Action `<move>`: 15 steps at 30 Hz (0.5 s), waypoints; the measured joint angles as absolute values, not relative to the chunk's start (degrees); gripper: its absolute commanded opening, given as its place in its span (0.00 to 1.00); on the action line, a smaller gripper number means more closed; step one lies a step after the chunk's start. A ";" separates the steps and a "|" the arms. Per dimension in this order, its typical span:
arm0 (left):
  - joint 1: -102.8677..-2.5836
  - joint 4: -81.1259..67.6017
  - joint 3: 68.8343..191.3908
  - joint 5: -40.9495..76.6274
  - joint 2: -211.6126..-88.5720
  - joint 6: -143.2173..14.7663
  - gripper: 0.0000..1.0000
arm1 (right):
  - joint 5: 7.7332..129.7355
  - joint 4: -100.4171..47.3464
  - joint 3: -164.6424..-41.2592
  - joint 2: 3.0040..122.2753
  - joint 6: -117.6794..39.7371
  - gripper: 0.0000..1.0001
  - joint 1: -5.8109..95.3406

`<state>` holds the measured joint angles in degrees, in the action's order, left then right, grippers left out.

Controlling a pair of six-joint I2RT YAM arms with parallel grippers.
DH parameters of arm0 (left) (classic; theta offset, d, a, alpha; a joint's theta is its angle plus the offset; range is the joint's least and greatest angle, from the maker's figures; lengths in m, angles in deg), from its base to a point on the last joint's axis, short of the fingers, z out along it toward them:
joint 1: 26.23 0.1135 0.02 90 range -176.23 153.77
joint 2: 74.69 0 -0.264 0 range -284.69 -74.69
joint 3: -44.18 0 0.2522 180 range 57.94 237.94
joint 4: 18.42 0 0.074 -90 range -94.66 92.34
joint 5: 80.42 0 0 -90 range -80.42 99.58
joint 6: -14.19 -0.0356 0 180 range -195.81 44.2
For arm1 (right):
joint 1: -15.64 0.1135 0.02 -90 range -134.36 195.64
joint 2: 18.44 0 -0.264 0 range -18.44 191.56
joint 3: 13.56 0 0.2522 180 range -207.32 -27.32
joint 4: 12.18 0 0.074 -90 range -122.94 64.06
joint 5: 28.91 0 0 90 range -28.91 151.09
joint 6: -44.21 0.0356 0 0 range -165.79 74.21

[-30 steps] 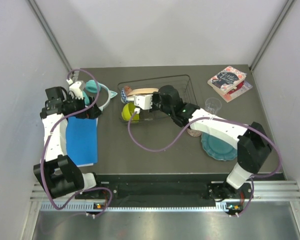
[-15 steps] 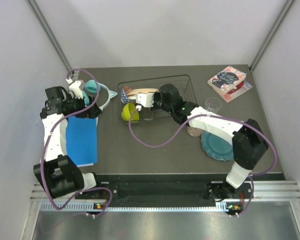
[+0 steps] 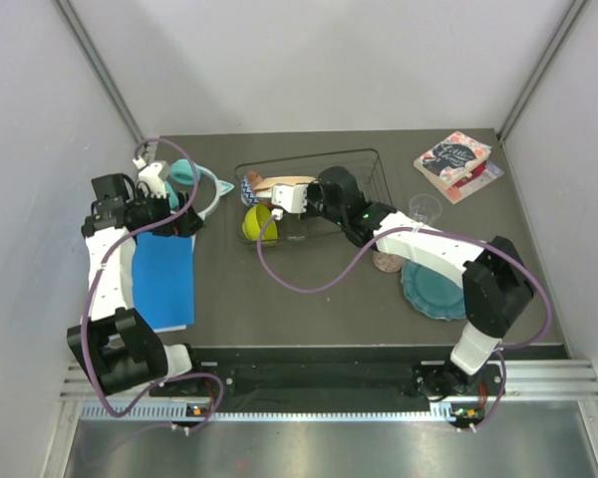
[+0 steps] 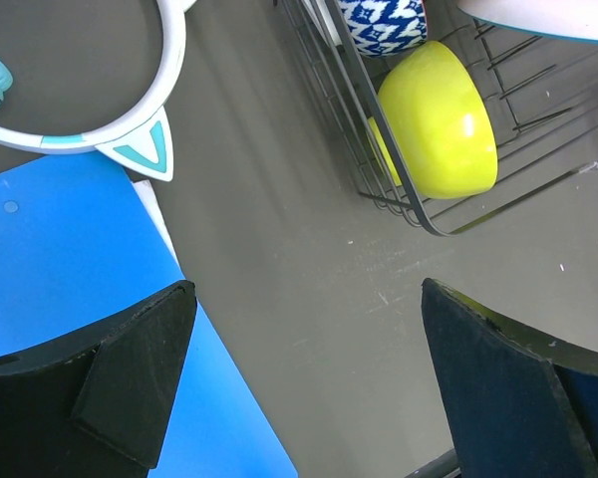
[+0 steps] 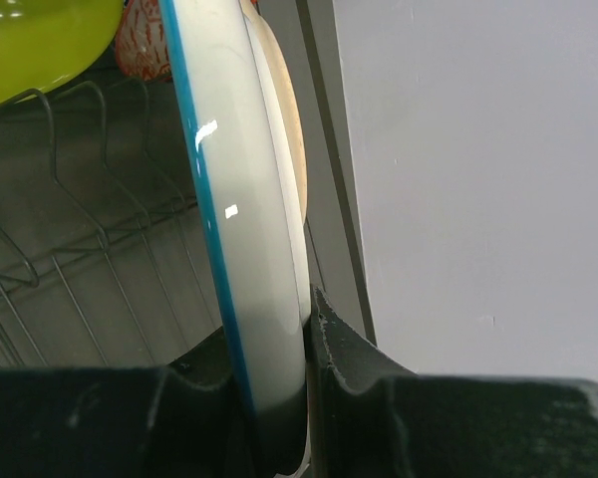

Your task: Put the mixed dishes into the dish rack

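The dish rack, black wire, stands at the back middle of the table. My right gripper is over it, shut on the lower edge of the white plate with a blue rim, held upright among the prongs. A cream plate stands right behind it. The yellow-green bowl and the red-blue patterned bowl lie at the rack's left end. The teal scalloped plate and a pinkish mug rest on the table right of the rack. My left gripper hangs open and empty left of the rack.
Teal cat-ear headphones lie at the back left, and a blue folder sits under my left gripper. A clear glass stands right of the rack. Floral books occupy the back right corner.
My right arm has shifted slightly toward the back of the rack, keeping its hold on the white plate. The left arm has stayed put.
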<state>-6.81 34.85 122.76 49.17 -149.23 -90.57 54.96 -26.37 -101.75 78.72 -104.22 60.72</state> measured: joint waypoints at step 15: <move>-6.81 34.30 121.97 49.22 -149.23 -90.48 0.99 | 55.14 -24.03 -99.35 80.87 -101.62 0.00 60.74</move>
